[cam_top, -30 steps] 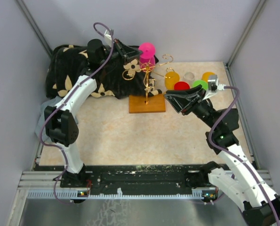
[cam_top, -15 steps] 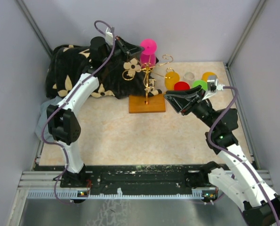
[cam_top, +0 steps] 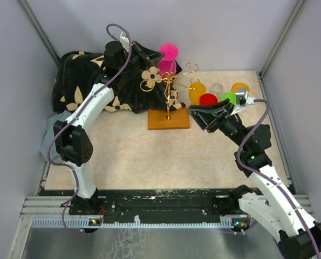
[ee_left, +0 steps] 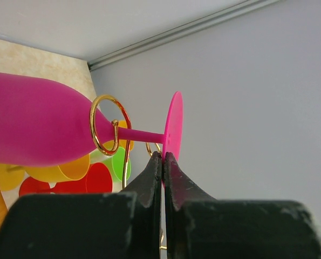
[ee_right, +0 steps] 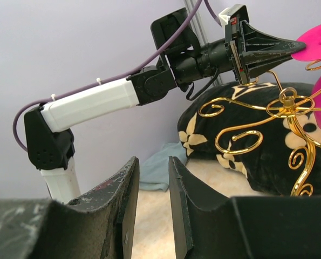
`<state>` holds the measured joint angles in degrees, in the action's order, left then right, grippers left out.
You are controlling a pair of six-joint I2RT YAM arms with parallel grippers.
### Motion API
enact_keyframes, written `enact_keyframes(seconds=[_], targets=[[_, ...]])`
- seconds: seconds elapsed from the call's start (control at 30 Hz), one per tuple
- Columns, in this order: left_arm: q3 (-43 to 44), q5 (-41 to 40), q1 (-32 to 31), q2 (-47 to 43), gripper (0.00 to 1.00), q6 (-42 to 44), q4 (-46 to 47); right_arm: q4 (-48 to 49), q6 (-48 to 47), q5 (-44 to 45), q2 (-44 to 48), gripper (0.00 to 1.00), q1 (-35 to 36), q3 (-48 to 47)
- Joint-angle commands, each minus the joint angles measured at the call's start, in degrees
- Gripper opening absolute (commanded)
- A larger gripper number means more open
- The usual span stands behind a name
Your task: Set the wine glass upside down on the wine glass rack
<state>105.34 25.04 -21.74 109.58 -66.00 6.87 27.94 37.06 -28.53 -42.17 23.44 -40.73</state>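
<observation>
As seen from above, the upside-down pink plastic wine glass (cam_top: 168, 67) hangs on the thin gold wire wine glass rack (cam_top: 168, 120), with the left gripper (cam_top: 157, 55) at nine o'clock of its foot. Coloured cups (cam_top: 208, 99) crowd three o'clock, and bare beige table (cam_top: 149, 156) lies at six. At the left wrist, shut fingers (ee_left: 149, 178) touch the foot's rim at six o'clock; any pinch is unclear. At the right wrist, the right gripper (ee_right: 153, 162) stands narrowly parted and empty, the rack at three o'clock.
</observation>
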Motion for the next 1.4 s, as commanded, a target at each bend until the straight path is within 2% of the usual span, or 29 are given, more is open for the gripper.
enact_keyframes(seconds=[0.0,0.37,0.67,1.1,1.37], targets=[[3.24,-3.41,-0.15,0.75,0.00,0.46,-3.06,3.81,-0.31,0.06,0.21,0.29,-0.33,0.14],[2.47,-7.41,-0.18,-0.20,0.00,-0.86,-2.99,4.04,-0.25,0.04,0.17,0.29,-0.33,0.78],[9.40,-2.80,-0.54,4.33,0.00,-0.84,-4.21,4.30,-0.18,-0.07,-0.10,0.29,-0.37,1.16],[7.43,-7.90,-0.58,1.87,0.00,0.47,-5.37,5.17,0.03,-0.12,-0.76,0.29,-0.33,1.45],[2.51,-10.75,-0.44,-2.17,0.00,1.05,-4.48,6.01,0.58,-0.40,-1.16,0.29,-0.33,1.44]])
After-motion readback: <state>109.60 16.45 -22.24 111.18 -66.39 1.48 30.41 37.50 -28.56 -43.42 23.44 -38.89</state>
